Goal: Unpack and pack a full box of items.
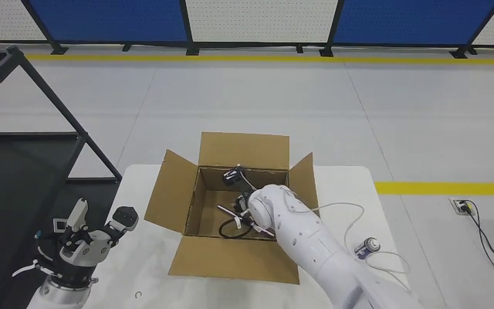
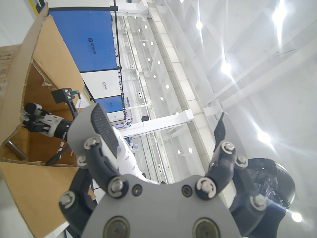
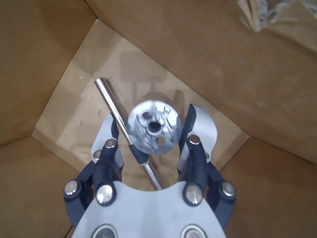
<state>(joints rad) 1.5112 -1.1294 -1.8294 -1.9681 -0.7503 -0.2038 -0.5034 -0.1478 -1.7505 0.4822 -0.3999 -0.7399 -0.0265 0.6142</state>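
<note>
R hand (image 3: 152, 115) hanging spread around silver metal disc (image 3: 154, 130) in open brown cardboard box (image 1: 243, 147), shiny steel rod (image 3: 111, 95) lying on box floor, L hand (image 2: 160, 111) gaping empty.

An industrial hall is indicated: blue and white partition panels (image 1: 108, 19) are set along a pale floor (image 1: 255, 100) marked with yellow lines (image 1: 432, 188), and lamps (image 2: 225, 68) are mounted under a high beamed ceiling (image 2: 247, 38).

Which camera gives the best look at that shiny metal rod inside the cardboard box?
The right wrist view: the rod shows close up, nearly full length, against the floor of the box. The top view shows most of it, with the middle partly covered. The left wrist view catches one dark end at the box's edge.
</note>
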